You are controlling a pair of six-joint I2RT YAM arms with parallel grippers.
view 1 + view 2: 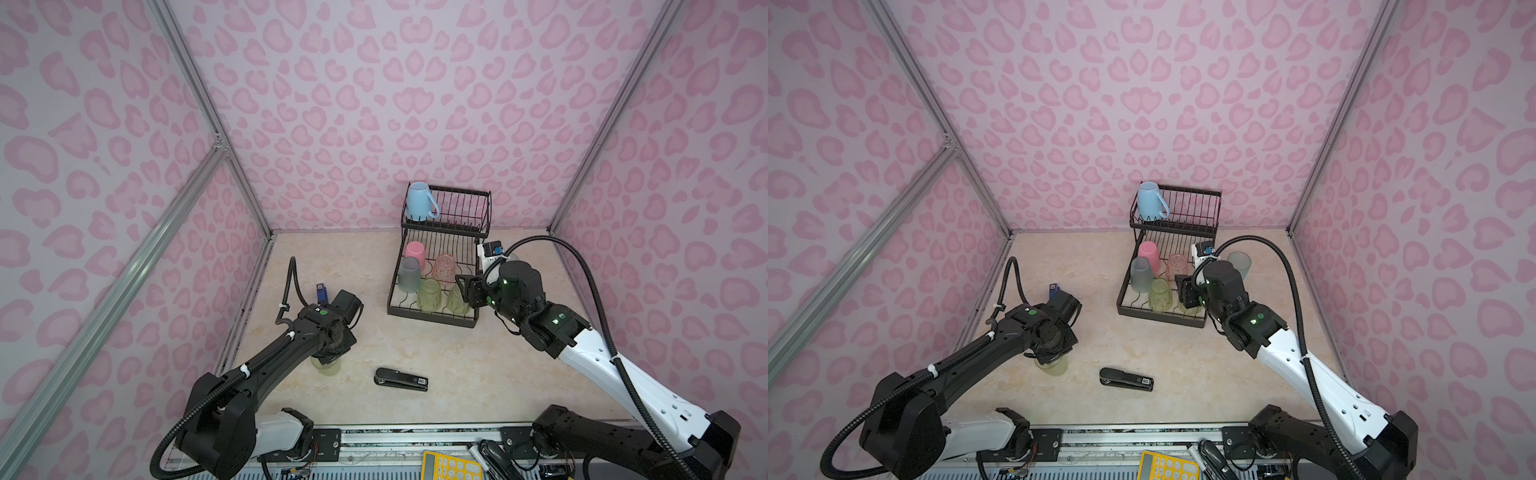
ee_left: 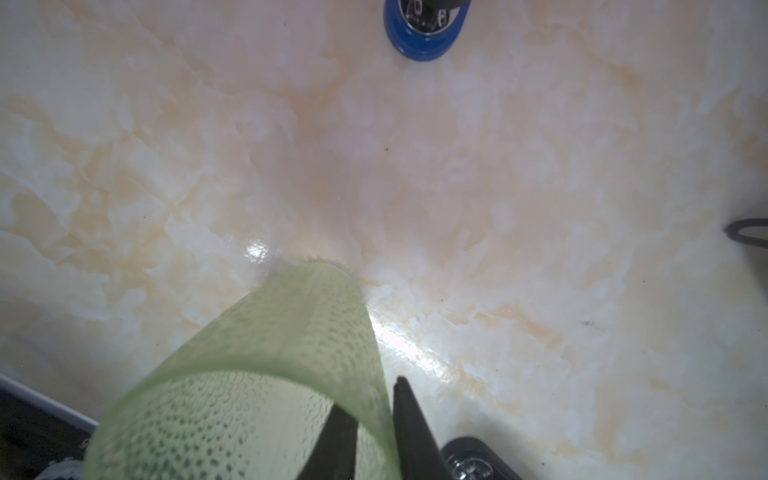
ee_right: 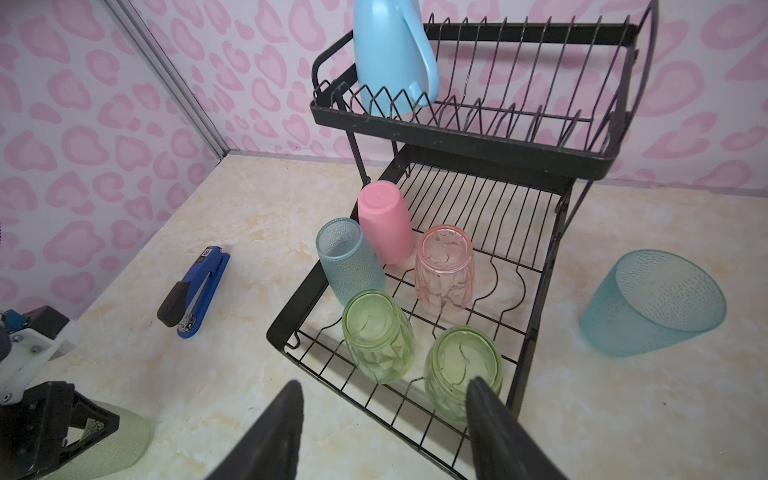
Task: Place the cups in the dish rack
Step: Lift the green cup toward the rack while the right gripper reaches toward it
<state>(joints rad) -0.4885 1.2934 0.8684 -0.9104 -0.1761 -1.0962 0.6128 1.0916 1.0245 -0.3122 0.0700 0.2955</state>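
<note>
Left wrist view: left hand (image 2: 368, 395) pinched the pale green tumbler (image 2: 270, 353), blue stapler (image 2: 419, 45) upper centre; right hand (image 3: 385, 382) was spread

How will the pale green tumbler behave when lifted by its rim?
The pale green tumbler looks thin, translucent plastic: probably light, slightly flexible. The left gripper pinches one wall only, so it may tilt. Dimpled surface likely helps grip.
</note>
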